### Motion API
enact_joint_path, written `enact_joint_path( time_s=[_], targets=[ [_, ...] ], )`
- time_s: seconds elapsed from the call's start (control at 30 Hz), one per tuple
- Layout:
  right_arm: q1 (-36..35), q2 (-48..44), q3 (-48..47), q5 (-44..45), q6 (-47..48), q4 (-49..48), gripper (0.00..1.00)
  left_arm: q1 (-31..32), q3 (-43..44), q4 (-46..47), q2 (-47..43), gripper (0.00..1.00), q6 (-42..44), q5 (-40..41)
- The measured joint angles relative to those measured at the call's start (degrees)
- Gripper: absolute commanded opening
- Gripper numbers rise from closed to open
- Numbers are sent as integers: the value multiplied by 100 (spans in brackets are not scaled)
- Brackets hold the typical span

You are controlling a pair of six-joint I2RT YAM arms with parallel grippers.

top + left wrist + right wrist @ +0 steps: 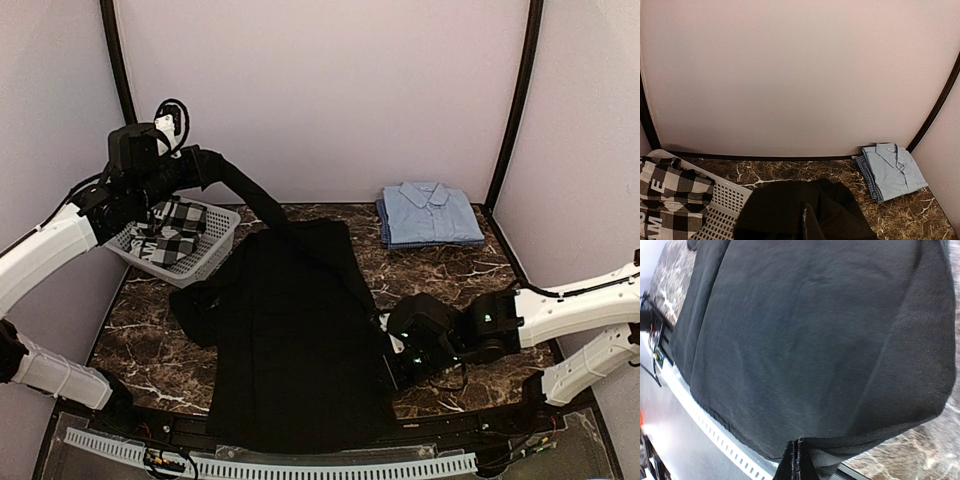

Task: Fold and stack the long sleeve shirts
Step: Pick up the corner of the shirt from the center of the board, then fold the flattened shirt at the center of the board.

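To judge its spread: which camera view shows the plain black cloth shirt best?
The top external view: the plain black cloth shirt appears nearly whole, spread flat with one sleeve raised. The left wrist view shows only a bunched part; the right wrist view, only a broad stretch close up.

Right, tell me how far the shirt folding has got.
Done: the light blue collared cloth shirt lies folded at the far right corner of the dark marble table. In hand: the black cloth shirt is spread out, the left pincer shut on its raised sleeve, the right pincer shut on its near right edge. Left: finish folding the black one and stack it on the blue.
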State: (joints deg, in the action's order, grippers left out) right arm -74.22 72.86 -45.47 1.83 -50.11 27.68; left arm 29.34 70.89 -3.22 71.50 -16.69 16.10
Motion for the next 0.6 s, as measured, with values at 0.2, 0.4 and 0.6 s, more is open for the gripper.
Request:
enact_joint_path(
  time_s=[0.2, 0.4, 0.6],
  targets=[
    [-57, 422, -81, -442, 313, -363, 0, -26, 0, -33, -227, 0, 131, 225],
    [-72, 640, -92, -636, 494, -531, 0, -26, -2, -33, -450, 0, 267, 420],
    [-76, 896, -192, -752, 614, -656, 0, -26, -44, -35, -466, 0, 284, 433]
  ],
)
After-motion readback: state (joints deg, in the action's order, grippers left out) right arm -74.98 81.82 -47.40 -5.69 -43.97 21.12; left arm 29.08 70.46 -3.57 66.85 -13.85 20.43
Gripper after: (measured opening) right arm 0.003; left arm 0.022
